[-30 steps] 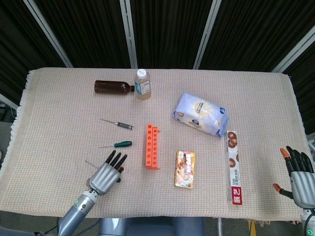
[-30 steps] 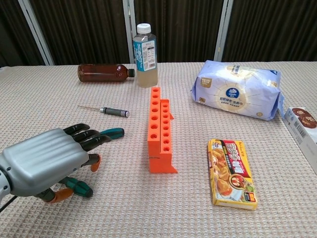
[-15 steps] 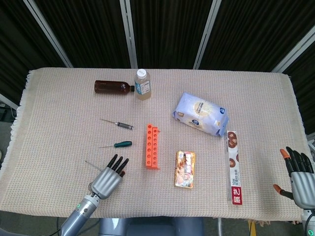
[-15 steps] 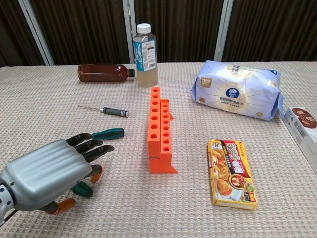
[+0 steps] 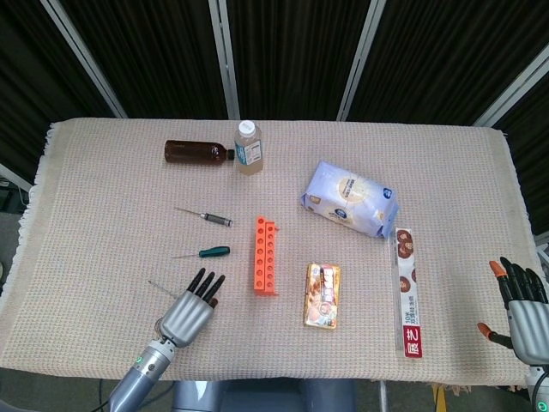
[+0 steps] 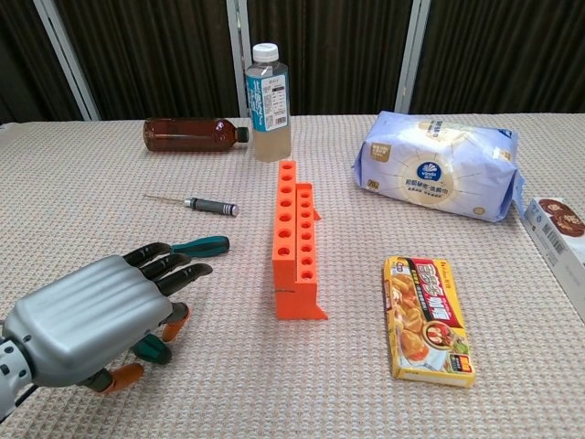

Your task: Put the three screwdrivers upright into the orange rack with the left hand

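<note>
Head view first: my left hand [image 5: 190, 311] sits low at the near-left of the table [image 5: 103, 189], fingers [image 5: 206, 284] spread and holding nothing, tips aimed up and to the right. Just under them lies one screwdriver, only its thin shaft [image 5: 157, 285] poking out to the left. The green-handled screwdriver [image 5: 206, 252] lies beyond my fingertips, long axis running left to right, handle end toward the orange rack [image 5: 265, 256], which stands empty. The dark-handled screwdriver [image 5: 207, 216] is farther back. My right hand [image 5: 521, 302] hangs idle over the table's right end, fingers apart. Chest view now: my left hand [image 6: 96, 313] hovers palm down, and a green handle [image 6: 151, 348] shows beneath the palm, touching or nearly so; I cannot tell which. The nearest tool is right under me.
</note>
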`<state>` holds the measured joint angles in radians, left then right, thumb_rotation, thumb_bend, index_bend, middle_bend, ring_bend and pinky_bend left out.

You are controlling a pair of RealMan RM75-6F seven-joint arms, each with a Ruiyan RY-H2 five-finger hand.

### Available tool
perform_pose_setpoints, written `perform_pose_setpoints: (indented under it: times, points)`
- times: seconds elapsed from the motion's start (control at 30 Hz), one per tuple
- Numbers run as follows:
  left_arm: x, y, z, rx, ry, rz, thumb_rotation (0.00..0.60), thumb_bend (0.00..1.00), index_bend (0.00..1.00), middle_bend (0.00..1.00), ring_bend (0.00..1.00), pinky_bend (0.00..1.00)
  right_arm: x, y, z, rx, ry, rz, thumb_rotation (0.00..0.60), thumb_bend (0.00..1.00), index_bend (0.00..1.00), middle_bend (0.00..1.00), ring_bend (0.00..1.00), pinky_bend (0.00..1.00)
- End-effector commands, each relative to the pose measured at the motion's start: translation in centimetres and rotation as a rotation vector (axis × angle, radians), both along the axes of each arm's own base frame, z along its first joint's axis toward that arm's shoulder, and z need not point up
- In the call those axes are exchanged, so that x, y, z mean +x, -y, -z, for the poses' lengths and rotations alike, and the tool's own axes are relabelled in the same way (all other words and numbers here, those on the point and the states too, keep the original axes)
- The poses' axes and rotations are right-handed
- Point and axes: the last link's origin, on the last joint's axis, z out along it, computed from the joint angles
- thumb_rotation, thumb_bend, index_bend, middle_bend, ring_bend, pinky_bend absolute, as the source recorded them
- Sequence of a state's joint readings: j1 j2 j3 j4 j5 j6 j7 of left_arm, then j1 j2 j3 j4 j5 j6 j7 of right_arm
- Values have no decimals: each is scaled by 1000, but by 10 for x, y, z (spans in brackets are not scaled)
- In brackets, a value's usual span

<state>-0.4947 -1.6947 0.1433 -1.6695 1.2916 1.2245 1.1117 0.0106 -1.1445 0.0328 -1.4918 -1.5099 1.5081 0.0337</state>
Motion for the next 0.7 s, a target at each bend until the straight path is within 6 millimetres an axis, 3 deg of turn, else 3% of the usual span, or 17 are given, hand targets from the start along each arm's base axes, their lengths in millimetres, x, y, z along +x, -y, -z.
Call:
perform_pose_setpoints:
  times: [0.03, 0.37, 0.5, 0.7]
  points:
    - [0, 0, 1, 0, 2, -3, 600, 304, 439, 0, 0, 0, 0, 0, 0, 0, 0, 1, 600, 0, 0, 0, 0, 0]
    - [-2, -1, 3, 2, 2, -9, 600, 442, 495, 28, 0, 0, 0, 2, 1, 4, -1, 4, 600, 0, 0, 0, 0, 0]
    - [0, -2, 2, 1, 35, -2, 600, 494, 569, 69, 0, 0, 0, 2, 1, 5, -2, 4, 600, 0, 0, 0, 0, 0]
    - [11, -9, -18, 43, 188, 27, 600, 501, 692, 161, 41, 0, 1, 2, 1, 6, -4, -1, 600, 0, 0, 0, 0, 0]
